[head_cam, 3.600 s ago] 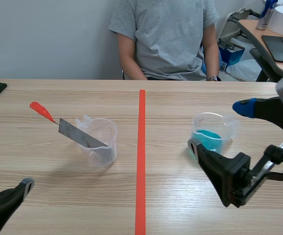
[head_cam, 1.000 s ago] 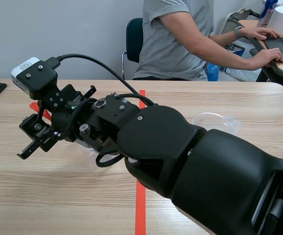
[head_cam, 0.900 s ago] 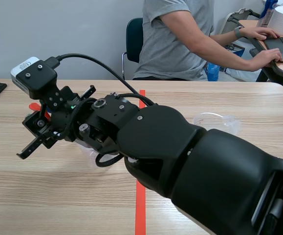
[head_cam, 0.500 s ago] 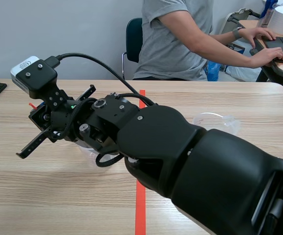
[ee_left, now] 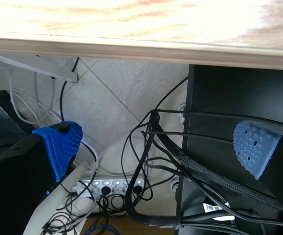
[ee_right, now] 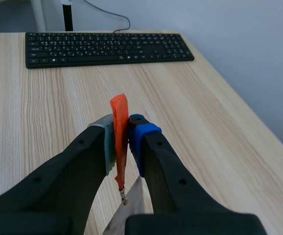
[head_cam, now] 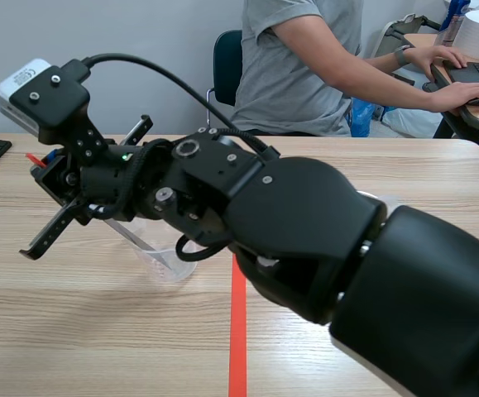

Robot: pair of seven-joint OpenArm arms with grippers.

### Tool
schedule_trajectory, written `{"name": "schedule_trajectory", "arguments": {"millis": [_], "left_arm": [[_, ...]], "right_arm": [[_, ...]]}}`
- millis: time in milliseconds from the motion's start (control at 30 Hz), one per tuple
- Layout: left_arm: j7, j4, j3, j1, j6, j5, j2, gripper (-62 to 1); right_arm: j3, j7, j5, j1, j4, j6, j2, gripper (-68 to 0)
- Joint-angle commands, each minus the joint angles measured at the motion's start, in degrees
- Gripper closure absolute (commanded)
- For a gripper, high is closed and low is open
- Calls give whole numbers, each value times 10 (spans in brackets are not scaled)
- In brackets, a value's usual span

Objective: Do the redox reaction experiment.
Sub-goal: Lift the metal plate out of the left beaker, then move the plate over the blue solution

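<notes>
Right gripper (ee_right: 121, 133) is over the table's left side, clenched on the orange-red handle (ee_right: 119, 128) of the metal strip (head_cam: 130, 235). The strip's lower end is inside the clear beaker (head_cam: 166, 263), left of the tape line. Left gripper (ee_left: 156, 147) is released, pads wide apart, below the table edge (ee_left: 131, 48) above floor cables (ee_left: 146, 166).

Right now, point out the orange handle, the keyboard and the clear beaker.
orange handle (ee_right: 120, 141): right wrist view, its middle stretch.
keyboard (ee_right: 109, 48): right wrist view, middle of its keys.
clear beaker (head_cam: 166, 263): scene view, its lower wall.
</notes>
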Motion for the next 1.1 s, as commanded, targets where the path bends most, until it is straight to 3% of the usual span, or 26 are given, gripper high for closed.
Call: {"name": "schedule_trajectory", "arguments": {"millis": [0,267,600,900,1067], "left_arm": [[-5,10,-2,3,-1,0,-3,-623],[-5,10,-2,3,-1,0,-3,-623],[-5,10,-2,3,-1,0,-3,-623],[-1,10,-2,3,-1,0,-3,-623],[-1,10,-2,3,-1,0,-3,-623]], "right_arm": [[3,8,2,5,32,0,18,-13],[7,9,2,-9,160,0,126,-13],[30,8,47,-9,304,11,239,-13],[65,10,134,-9,402,18,369,-13],[102,20,197,-9,414,59,442,-13]]}}
